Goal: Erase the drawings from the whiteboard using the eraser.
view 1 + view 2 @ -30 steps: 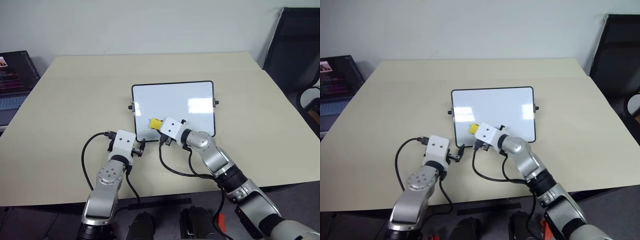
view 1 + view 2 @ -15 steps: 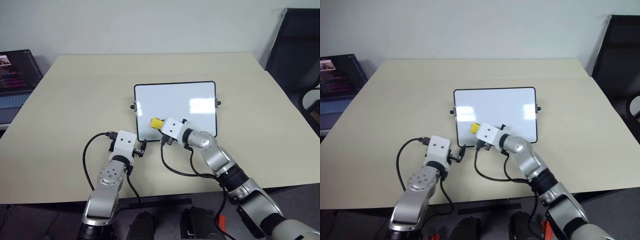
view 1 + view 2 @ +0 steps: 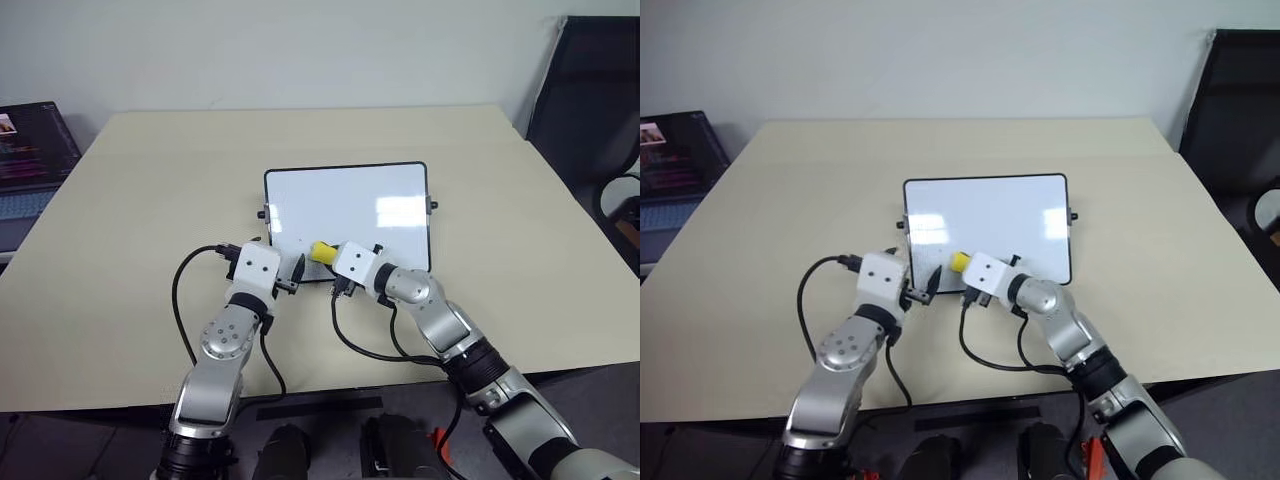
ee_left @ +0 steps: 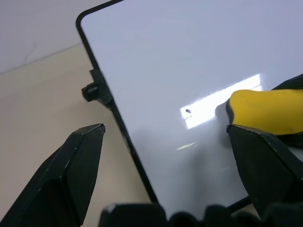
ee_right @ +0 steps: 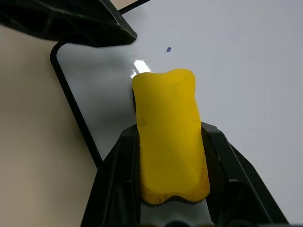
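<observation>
- Your whiteboard [image 3: 350, 205] stands tilted, glossy white, thin black frame, small side knobs.
- Your eraser [image 5: 169, 132], yellow block, sits over the board's near-left part.
- One tiny dark drawing speck [image 5: 169, 49] just beyond the eraser.

Left arm enters from six o'clock, forearm angled toward one o'clock; left gripper [image 3: 297, 275] has its two black fingers [image 4: 71, 170] spread wide apart, nothing between them. Right arm enters from five o'clock, forearm angled toward ten o'clock; right gripper [image 3: 322, 252] has its fingers [image 5: 116, 182] clamped on a yellow block. The two grippers sit just beside each other.
</observation>
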### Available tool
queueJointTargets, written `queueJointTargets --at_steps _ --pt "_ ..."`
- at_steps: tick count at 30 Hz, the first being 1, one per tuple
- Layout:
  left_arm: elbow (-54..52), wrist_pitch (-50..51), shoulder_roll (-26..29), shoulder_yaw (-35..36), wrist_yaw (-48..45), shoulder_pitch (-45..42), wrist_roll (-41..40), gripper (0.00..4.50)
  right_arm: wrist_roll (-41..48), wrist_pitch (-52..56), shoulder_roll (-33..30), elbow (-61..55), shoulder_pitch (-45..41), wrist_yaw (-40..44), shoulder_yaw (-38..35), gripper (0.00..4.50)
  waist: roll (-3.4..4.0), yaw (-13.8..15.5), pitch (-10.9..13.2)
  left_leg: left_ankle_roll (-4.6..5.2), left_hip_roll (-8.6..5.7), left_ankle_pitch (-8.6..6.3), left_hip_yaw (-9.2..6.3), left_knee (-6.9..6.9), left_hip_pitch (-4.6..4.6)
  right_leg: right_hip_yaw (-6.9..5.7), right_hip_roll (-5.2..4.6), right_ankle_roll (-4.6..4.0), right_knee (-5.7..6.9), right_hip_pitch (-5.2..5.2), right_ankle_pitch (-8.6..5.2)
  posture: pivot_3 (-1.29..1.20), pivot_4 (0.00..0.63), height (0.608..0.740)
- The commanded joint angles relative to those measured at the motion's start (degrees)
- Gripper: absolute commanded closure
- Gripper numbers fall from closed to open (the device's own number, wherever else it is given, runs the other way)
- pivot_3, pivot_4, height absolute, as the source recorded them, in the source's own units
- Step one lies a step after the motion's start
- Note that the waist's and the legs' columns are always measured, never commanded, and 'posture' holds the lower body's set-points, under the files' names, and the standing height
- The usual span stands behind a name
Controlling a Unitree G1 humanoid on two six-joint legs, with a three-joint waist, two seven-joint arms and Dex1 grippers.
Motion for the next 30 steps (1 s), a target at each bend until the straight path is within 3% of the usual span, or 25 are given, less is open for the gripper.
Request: queueJointTargets --at_steps 1,8,23,30 --pt "-0.5 -1.2 0.0 -0.1 -0.1 0.0 0.0 0.00 -0.2 0.7 2.3 1.3 -2.8 -0.6 0.1 3.21 0.00 0.0 0.0 0.00 0.01 0.00 0.00 0.00 0.00 0.00 0.01 0.00 0.02 -0.01 0.00 0.00 0.150 0.740" --pt "-0.5 -1.1 -0.2 -0.1 0.1 0.3 0.0 0.00 -0.5 0.2 5.2 3.0 -4.6 -0.5 1.1 3.21 0.00 0.2 0.0 -0.01 0.01 -0.01 -0.03 -0.02 -0.11 -0.02 0.02 0.00 -0.07 -0.06 0.00 0.00 0.150 0.740" --pt "0.3 -1.0 -0.1 -0.1 -0.5 -0.1 -0.2 0.00 -0.6 0.5 -2.4 1.1 -0.8 -0.1 -1.7 3.21 0.00 0.4 0.0 -0.01 -0.04 -0.01 -0.05 0.00 -0.08 -0.04 -0.03 0.00 -0.03 -0.03 0.00 0.00 0.150 0.740" --pt "1.1 -1.1 -0.1 0.0 -1.1 -1.0 -0.2 0.00 -0.3 0.9 -0.3 1.9 -2.5 -1.3 -1.2 3.21 -0.01 0.3 0.0 0.00 -0.05 0.00 -0.05 0.02 -0.06 -0.04 -0.03 0.00 -0.01 -0.01 0.00 0.00 0.150 0.740"
